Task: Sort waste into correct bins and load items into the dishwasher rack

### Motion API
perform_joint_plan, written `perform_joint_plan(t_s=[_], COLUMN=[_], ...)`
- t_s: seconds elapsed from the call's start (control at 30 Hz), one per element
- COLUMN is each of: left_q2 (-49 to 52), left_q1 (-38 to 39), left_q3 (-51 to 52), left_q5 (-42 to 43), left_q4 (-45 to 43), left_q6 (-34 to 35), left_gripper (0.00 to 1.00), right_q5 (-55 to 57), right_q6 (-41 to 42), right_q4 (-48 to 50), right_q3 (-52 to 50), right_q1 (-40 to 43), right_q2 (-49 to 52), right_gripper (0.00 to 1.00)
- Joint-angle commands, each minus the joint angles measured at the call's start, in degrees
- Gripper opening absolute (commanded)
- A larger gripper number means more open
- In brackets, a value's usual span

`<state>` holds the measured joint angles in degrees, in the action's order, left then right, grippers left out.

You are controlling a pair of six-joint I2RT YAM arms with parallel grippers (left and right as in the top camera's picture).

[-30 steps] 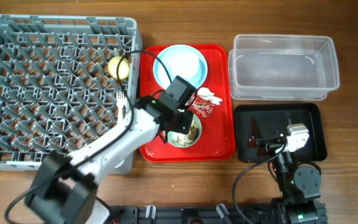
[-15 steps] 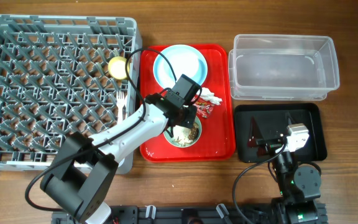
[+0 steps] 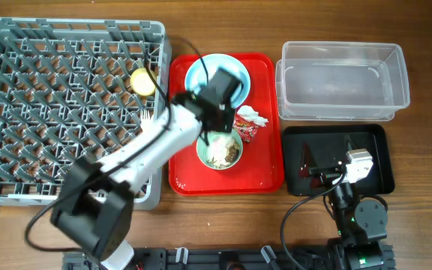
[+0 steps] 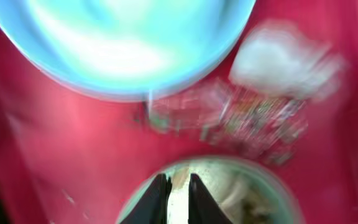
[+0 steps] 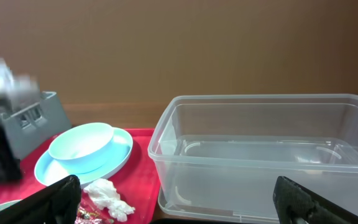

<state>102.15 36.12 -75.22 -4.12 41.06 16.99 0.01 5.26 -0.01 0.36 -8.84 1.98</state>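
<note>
Shifted up the red tray (image 3: 265, 172) since half a second ago, the pale green bowl (image 3: 223, 152) is now found just below the light blue plate (image 3: 199, 81). Its rim is free of the left fingers (image 4: 159, 200), which are drawn nearly together, though that wrist view is blurred. The red wrapper (image 3: 246, 131) and white tissue (image 3: 252, 115) are seen just beside the bowl. The right fingers (image 5: 55, 198) are spread wide over the black tray (image 3: 366, 142) on the desk (image 3: 426, 150).
</note>
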Motion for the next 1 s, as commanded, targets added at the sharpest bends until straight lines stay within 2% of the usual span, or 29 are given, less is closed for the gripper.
perform_joint_plan(t_s=[0.0, 0.03, 0.1, 0.13, 0.2, 0.27, 0.37, 0.57, 0.6, 0.67, 0.7, 0.73, 0.8, 0.83, 0.93, 0.97], left_q2=[-3.58, -3.58, -3.41, -2.95, -2.08, -1.60, -1.57, -1.60, -1.57, -1.57, -1.57, -1.57, -1.57, -1.57, -1.57, -1.57], left_q1=[-4.00, -5.14, -7.08, -7.43, -7.41, -7.37, -7.37, -7.54, -7.54, -7.39, -7.37, -7.37, -7.39, -7.39, -7.65, -7.76], left_q3=[-11.82, -12.85, -13.00, -12.98, -12.96, -12.13, -8.79, -5.44, -5.44, -5.44, -5.44, -5.40, -5.40, -5.40, -5.40, -5.40], left_q5=[4.74, 7.39, 15.28, 16.09, 12.33, 7.32, 4.66, 4.66, 4.66, 4.68, 4.68, 4.66, 4.66, 4.66, 4.70, 5.62], left_q4=[4.57, 5.70, 8.50, 10.84, 15.41, 18.23, 18.14, 13.53, 12.15, 10.62, 10.64, 10.82, 10.67, 10.27, 8.74, 8.55], left_q6=[-0.31, -0.28, -0.31, -0.31, -0.31, -0.28, -0.07, -0.07, -0.07, -0.07, -0.07, -0.07, -0.04, 0.00, 1.70, 3.23], left_gripper=[0.24, 0.31, 0.36, 0.40, 0.43, 0.41, 0.41, 0.49, 0.58, 0.88, 0.87, 0.82, 0.68, 0.57, 0.51, 0.44], right_q5=[-0.11, -0.11, -0.11, -0.11, -0.11, -0.11, -0.11, -0.11, -0.11, -0.11, -0.11, -0.11, -0.11, -0.11, -0.13, -0.13], right_q6=[-0.39, -0.39, -0.39, -0.39, -0.39, -0.39, -0.39, -0.37, -0.39, -0.39, -0.37, -0.42, -0.39, -0.37, -0.35, -0.31], right_q4=[0.37, 0.37, 0.37, 0.37, 0.37, 0.37, 0.37, 0.37, 0.37, 0.37, 0.37, 0.37, 0.37, 0.37, 0.37, 0.39], right_q3=[-0.07, -0.07, -0.07, -0.07, -0.07, -0.07, -0.07, -0.07, -0.07, -0.07, -0.07, -0.07, -0.07, -0.07, -0.07, -0.07], right_q1=[0.09, 0.09, 0.09, 0.09, 0.09, 0.09, 0.09, 0.09, 0.09, 0.09, 0.09, 0.09, 0.09, 0.09, 0.09, 0.09], right_q2=[-0.20, -0.20, -0.20, -0.20, -0.20, -0.20, -0.20, -0.20, -0.20, -0.20, -0.20, -0.20, -0.20, -0.20, -0.20, -0.20], right_gripper=[1.00, 1.00, 1.00, 1.00, 1.00, 1.00, 1.00, 1.00, 1.00, 1.00, 1.00, 1.00, 1.00, 1.00, 1.00, 1.00])
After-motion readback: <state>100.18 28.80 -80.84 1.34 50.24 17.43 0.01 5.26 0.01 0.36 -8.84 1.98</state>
